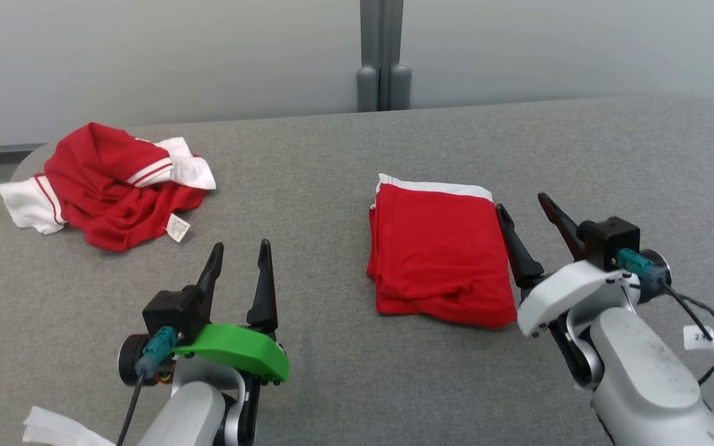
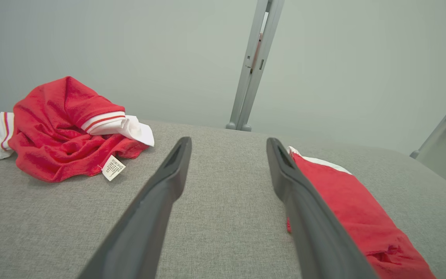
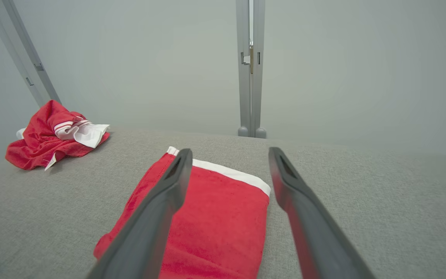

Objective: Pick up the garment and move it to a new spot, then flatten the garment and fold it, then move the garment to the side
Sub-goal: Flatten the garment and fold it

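Finds the garment (image 1: 440,260) folded into a flat red rectangle on the grey surface (image 1: 332,155), right of the middle and roughly halfway between the near and far edges. Carries a white band (image 1: 437,186) along its far side and bunches a little at the near hem, with the layers showing there.

Meets the right gripper (image 1: 521,203) along its right side: jaws spread wide with nothing between them, the inner finger just beside the cloth's edge (touching or not, cannot tell), the outer one over bare surface. Looks, from the right wrist, along that right gripper (image 3: 229,152) across the garment (image 3: 223,217), with one finger crossing in front of the red cloth and the other off to the side of it.

Puts the left gripper (image 1: 240,244) well apart from the garment, left of the middle and closer to the near edge. Jaws apart here too, gripping nothing, above bare grey fabric. Wears a green cover (image 1: 239,350) at the wrist. Catches, past the left gripper (image 2: 229,140) in its own wrist view, the garment (image 2: 347,205) running along behind one finger.

Has a second garment (image 1: 109,192) toward the far left corner: red with white, red-striped sleeves, heaped and crumpled, a small white label (image 1: 178,228) poking out on its near side. Keeps well clear of both grippers. Shows the second garment (image 2: 60,139) from the left wrist and again, smaller, the second garment (image 3: 48,139) from the right.

Has a grey post (image 1: 382,56) rising just beyond the far edge, against a pale wall. Has a scrap of white (image 1: 53,427) down by the near left corner, too cut off to identify.
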{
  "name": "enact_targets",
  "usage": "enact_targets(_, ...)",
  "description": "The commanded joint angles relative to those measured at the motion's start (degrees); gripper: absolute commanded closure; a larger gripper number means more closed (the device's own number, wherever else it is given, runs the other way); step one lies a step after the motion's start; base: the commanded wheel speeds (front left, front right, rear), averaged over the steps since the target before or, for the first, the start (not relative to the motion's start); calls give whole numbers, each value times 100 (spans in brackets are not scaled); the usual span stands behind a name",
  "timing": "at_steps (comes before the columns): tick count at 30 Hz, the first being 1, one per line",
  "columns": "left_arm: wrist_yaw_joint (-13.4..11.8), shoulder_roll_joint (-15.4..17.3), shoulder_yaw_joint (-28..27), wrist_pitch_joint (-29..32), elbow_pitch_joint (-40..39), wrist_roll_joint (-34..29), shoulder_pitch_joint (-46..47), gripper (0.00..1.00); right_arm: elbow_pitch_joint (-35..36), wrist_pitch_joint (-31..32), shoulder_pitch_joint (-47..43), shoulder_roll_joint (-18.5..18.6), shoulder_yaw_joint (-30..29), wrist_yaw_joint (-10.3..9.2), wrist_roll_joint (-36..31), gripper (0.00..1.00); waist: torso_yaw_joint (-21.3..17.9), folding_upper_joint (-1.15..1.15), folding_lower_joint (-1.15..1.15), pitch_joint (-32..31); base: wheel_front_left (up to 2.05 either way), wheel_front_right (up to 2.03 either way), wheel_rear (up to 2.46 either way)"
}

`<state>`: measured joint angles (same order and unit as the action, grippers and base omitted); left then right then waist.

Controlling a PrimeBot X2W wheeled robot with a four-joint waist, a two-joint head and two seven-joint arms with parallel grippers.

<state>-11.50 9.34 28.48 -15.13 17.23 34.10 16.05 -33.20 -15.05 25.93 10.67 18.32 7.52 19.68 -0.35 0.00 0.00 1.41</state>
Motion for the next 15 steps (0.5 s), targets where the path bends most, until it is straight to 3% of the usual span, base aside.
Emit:
enact_targets(1,52,-38,-95,-1,53,-137,-159,0,163,-16,-248,-80,-220,-7,-229,0,-122,0,0,-119,0,0,0)
enact_targets(9,190,-231,-613,-1,105,-545,-651,0,879,-16,-1190,-569,-1162,-7,-915,0,-94,0,0,-180,0,0,0)
enact_targets(15,280,-303,-831,-1,75,-823,-1028,0,1249,-17,-1748,-748,-1534,-7,-1148,0,-8,0,0,-218,0,0,0)
